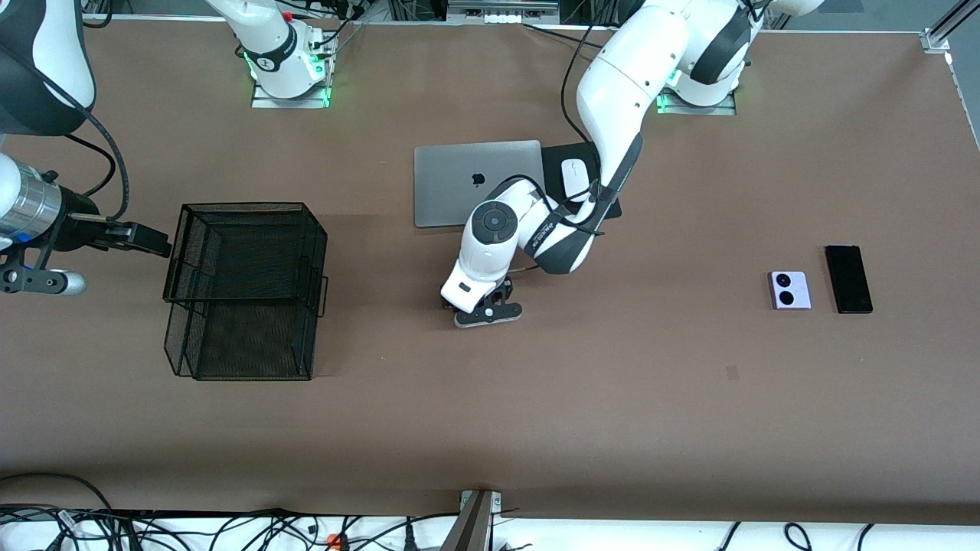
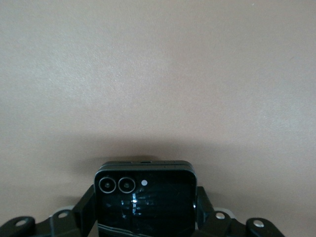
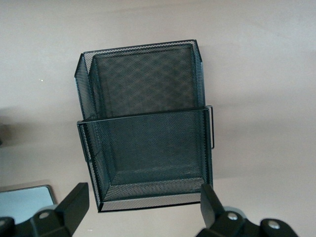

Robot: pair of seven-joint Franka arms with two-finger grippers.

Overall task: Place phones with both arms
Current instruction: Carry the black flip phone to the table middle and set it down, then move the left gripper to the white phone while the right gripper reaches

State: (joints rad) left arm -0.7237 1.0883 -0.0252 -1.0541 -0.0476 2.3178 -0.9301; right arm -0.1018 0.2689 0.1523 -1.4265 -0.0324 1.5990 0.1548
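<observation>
Two phones (image 1: pixel 790 290) (image 1: pixel 848 278) side by side toward left arm's end; mesh tray (image 1: pixel 245 291) toward right arm's; laptop (image 1: pixel 459 184) between.

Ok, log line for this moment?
left pincer: shut on black flip phone, mid-table | right pincer: open, over mesh basket | lilac phone, black slab: untouched

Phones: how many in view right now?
3. Black flip phone gripped in the left tool at table centre. Lilac-white phone and black slab phone lie side by side toward the left arm's end.

The brown table (image 1: pixel 689 428) carries a mesh organizer (image 1: pixel 245 291), laptop (image 1: pixel 459 180), mouse pad (image 1: pixel 555 157), lilac-white phone (image 1: pixel 789 290) and black slab phone (image 1: pixel 847 278).
</observation>
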